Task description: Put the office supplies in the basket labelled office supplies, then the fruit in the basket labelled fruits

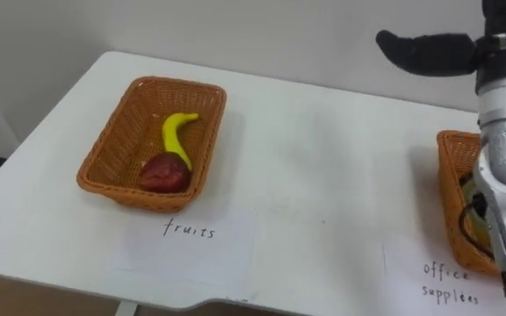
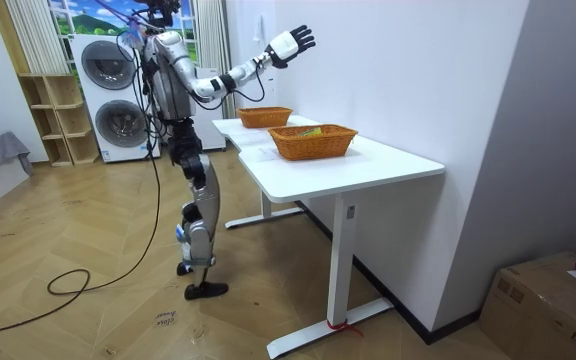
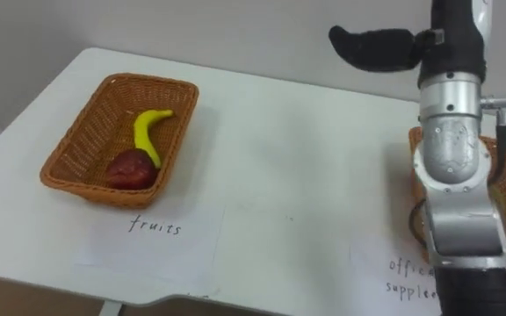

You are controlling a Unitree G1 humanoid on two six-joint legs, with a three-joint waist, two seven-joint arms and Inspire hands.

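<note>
Counter: I saw a white counter (image 1: 323, 167) with rounded corners, set close against a pale wall (image 1: 262, 35).
Left side: a brown wicker basket (image 1: 119, 132) stood on the counter, set at a slant and back from the near edge.
Right side: a second wicker basket (image 1: 451, 175) stood well apart from the first; I could see its left end.
Near left: a white handwritten sheet (image 1: 191, 250) lay flat just in front of the wicker basket.
Near right: another handwritten sheet (image 1: 433, 281) lay in front of the second wicker basket.
</note>
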